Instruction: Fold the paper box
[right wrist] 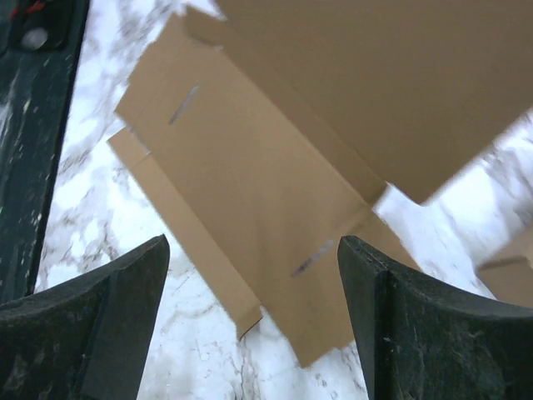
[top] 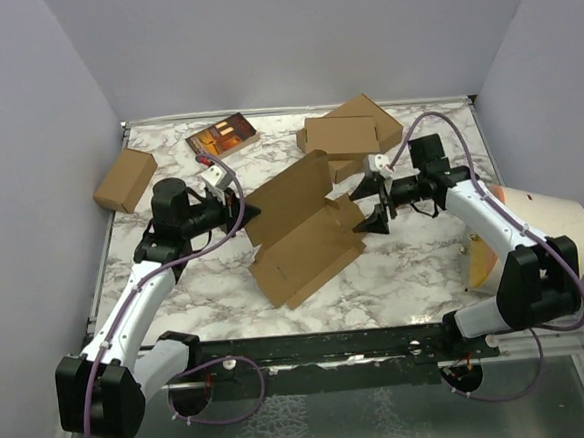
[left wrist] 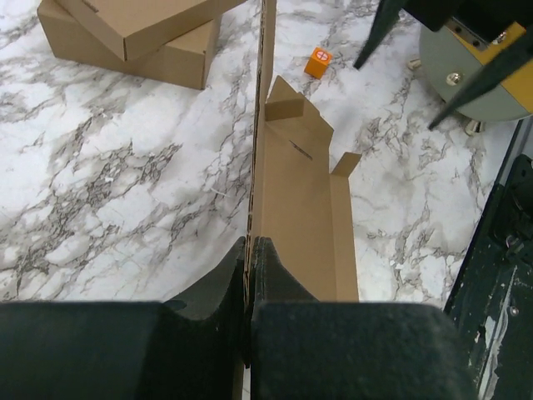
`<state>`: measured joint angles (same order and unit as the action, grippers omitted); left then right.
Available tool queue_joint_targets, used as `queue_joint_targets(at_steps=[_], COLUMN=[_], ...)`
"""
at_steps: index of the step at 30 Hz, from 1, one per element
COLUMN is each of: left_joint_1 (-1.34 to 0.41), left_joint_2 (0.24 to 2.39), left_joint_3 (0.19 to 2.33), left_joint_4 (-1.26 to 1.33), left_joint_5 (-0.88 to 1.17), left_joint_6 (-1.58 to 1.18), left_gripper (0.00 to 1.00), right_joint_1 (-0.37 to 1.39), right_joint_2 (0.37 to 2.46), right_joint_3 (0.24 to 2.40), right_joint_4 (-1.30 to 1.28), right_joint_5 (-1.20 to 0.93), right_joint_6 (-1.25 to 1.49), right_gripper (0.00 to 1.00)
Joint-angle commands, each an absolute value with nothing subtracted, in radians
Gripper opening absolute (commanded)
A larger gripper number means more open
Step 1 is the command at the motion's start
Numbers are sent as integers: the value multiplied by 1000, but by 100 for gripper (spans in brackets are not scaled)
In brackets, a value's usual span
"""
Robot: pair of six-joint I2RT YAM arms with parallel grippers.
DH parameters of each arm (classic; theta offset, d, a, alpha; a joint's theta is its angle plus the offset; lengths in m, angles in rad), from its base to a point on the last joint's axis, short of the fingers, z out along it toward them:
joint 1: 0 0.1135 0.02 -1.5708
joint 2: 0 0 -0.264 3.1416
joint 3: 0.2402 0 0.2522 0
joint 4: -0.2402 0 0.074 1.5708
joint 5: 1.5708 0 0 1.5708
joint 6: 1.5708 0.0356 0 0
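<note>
The paper box (top: 304, 240) is a brown cardboard sheet lying mid-table, with one large panel (top: 288, 194) standing up at an angle. My left gripper (top: 244, 214) is shut on the left edge of that raised panel. In the left wrist view the cardboard edge (left wrist: 256, 167) runs straight up from between the closed fingertips (left wrist: 265, 250). My right gripper (top: 376, 203) is open at the sheet's right end. In the right wrist view its fingers (right wrist: 125, 292) stand wide apart above the flat base panel (right wrist: 250, 167), holding nothing.
Two stacked folded boxes (top: 346, 135) sit at the back right, and a small carton (top: 125, 180) at the back left. A printed card (top: 222, 137) lies at the back. A tiny orange cube (left wrist: 317, 62) lies near the sheet. A white and orange object (top: 533, 227) is at the right edge.
</note>
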<state>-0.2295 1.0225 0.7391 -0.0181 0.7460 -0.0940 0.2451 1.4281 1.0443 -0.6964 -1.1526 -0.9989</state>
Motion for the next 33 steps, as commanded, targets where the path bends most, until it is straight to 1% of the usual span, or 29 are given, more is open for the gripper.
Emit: queue_joint_targets(at_steps=[1, 3, 6, 10, 15, 18, 20, 26, 29, 33], left_joint_1=[-233, -232, -232, -232, -232, -232, -232, -232, -232, -233], left_joint_2=[968, 955, 924, 877, 863, 856, 850, 838, 839, 838], left_joint_3=[725, 717, 682, 634, 632, 629, 628, 624, 624, 623], left_joint_4=[79, 107, 169, 222, 231, 230, 230, 236, 241, 247], left_joint_5=[820, 845, 871, 881, 888, 889, 886, 883, 886, 891], left_joint_6=[-50, -43, -47, -56, -56, -55, -54, -52, -54, -60], left_gripper=[0, 0, 0, 0, 0, 0, 0, 0, 0, 0], right_joint_1=[185, 156, 91, 17, 17, 18, 18, 25, 34, 44], right_joint_2=[1365, 1369, 1402, 1424, 1466, 1505, 1527, 1552, 1561, 1568], right_joint_3=[1046, 1035, 994, 935, 913, 922, 928, 938, 941, 949], right_joint_4=[-327, -250, -167, -135, -154, -184, -202, -220, -222, -225], right_joint_5=[-1082, -1079, -1160, -1159, -1204, -1223, -1230, -1213, -1203, -1180], right_joint_6=[-465, -343, -258, -252, -289, -301, -307, -314, -314, -313], right_gripper=[85, 88, 89, 89, 88, 84, 78, 52, 39, 19])
